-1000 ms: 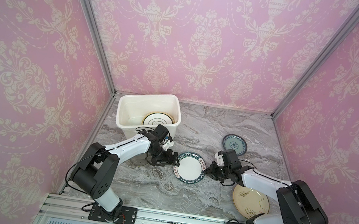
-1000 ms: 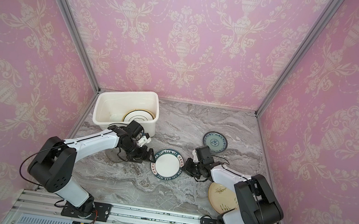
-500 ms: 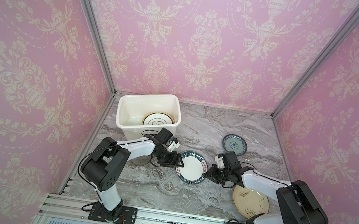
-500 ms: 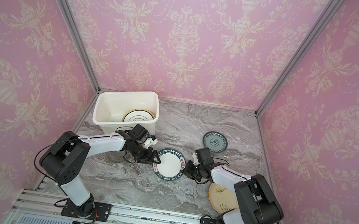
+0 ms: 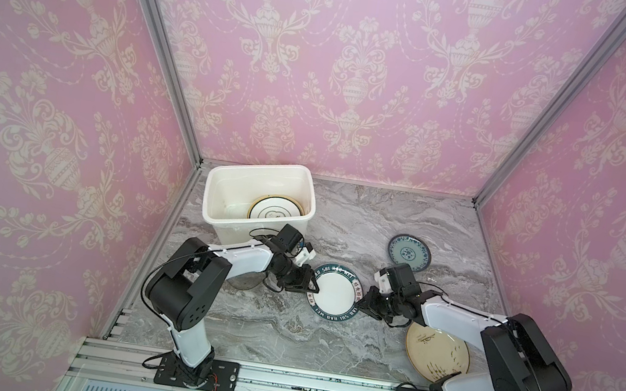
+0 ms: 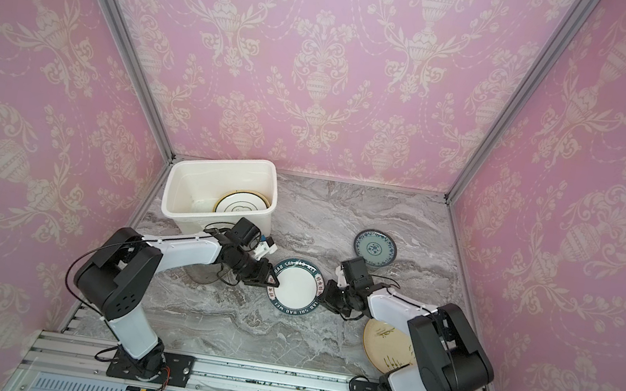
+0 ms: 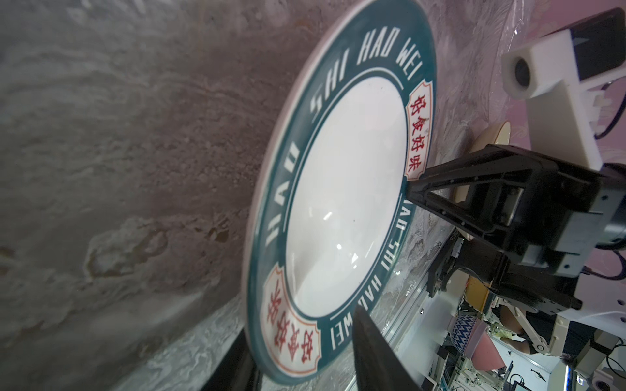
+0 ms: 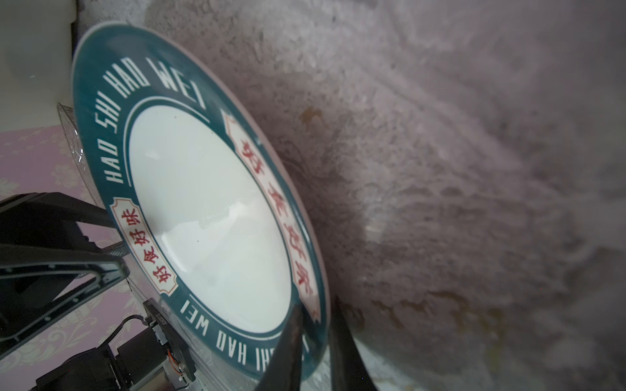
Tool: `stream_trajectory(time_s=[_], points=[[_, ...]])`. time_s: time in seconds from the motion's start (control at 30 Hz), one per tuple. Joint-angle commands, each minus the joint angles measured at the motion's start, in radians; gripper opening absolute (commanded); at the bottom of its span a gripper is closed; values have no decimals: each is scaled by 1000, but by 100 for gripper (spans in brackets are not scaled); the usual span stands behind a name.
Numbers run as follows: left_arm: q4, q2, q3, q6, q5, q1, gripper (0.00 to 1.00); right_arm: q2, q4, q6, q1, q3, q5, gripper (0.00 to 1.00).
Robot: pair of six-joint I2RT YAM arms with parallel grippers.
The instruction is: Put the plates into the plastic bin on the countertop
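Closer now, the left gripper (image 5: 312, 285) has reached the plate (image 5: 334, 292), tilted over the countertop (image 5: 261, 336) in both top views. Left wrist: its fingers (image 7: 371, 352) straddle the rim (pinching or not, I can't tell). Right wrist: right gripper (image 8: 315, 345) clamps the opposite rim.

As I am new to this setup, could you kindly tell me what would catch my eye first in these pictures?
The teal-rimmed plate lettered HAO SHI HAO WEI lies mid-scene on the countertop, between both arms. The right gripper pinches one edge and the left gripper straddles the opposite edge. Behind the left arm, the white plastic bin holds a white plate, and ornate pink wallpaper surrounds everything.
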Motion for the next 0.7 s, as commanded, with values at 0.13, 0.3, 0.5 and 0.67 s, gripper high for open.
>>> stream_trajectory(time_s=[0.13, 0.3, 0.5, 0.67], points=[[10, 34, 37, 1, 38, -15, 38, 52, -61, 0, 15, 22, 20, 10], [8, 41, 49, 7, 41, -15, 35, 68, -63, -1, 30, 41, 15, 9], [4, 30, 52, 12, 35, -15, 29, 88, -64, 1, 45, 57, 9, 9], [1, 23, 70, 12, 35, -15, 26, 109, -61, -3, 63, 78, -13, 8]])
